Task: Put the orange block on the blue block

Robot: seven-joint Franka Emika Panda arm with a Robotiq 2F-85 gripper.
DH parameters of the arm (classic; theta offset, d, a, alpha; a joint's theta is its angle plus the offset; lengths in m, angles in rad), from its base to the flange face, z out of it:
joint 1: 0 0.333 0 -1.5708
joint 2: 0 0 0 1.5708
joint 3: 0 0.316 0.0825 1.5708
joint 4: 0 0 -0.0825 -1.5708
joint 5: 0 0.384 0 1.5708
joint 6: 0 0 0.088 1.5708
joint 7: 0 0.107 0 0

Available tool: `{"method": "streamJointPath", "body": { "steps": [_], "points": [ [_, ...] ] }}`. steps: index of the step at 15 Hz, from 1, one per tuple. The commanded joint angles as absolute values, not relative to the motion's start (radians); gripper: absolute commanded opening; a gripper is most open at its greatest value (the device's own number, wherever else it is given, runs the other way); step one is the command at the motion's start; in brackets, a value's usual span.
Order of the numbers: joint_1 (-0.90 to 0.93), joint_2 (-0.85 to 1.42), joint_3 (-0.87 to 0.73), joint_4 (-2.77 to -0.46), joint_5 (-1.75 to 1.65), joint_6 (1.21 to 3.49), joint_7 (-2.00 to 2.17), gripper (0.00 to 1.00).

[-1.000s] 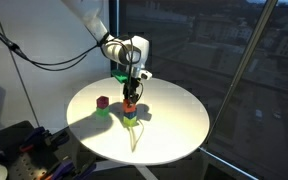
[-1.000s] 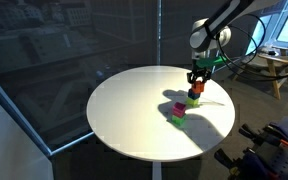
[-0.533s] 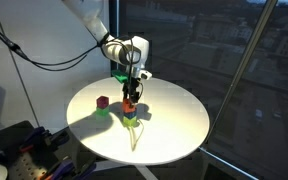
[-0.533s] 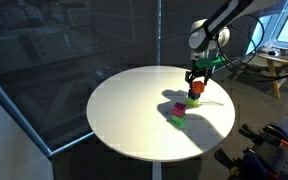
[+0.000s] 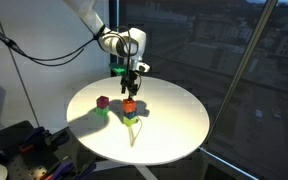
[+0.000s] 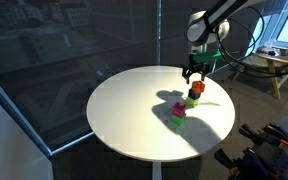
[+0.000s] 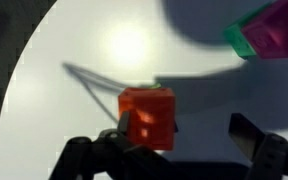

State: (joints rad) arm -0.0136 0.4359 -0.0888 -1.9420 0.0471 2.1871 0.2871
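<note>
The orange block [image 5: 129, 105] [image 6: 195, 89] tops a small stack near the middle of the round white table [image 5: 174, 125]. A yellow-green block [image 5: 132, 119] shows at the stack's foot. The blue block shows between the orange one and the yellow-green one. My gripper [image 5: 130, 78] [image 6: 195, 73] hangs open just above the orange block, not touching it. In the wrist view the orange block [image 7: 147, 115] lies close to the left finger [image 7: 112, 142], with a green sliver behind it. The gripper [image 7: 179, 135] holds nothing.
A magenta block [image 5: 102, 102] [image 7: 279, 25] sits on a green block [image 5: 103, 111] [image 7: 241, 40] a short way from the stack. Dark window glass stands behind the table. Cables and dark equipment [image 5: 14, 140] sit at the table's side.
The gripper has opened, let go of the orange block and risen a little. The orange block stays on the stack.
</note>
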Motion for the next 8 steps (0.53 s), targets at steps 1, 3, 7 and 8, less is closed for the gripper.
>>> {"method": "streamJointPath", "body": {
  "steps": [1,3,7,8],
  "points": [
    [-0.001,0.348,-0.081,-1.962,0.052,2.125,0.307,1.0],
    [0.009,0.309,-0.076,-1.971,0.047,2.095,0.311,1.0],
    [0.033,0.233,-0.055,-2.008,0.037,2.045,0.306,1.0],
    [0.039,0.217,-0.048,-2.018,0.035,2.036,0.304,1.0]
  ]
}}
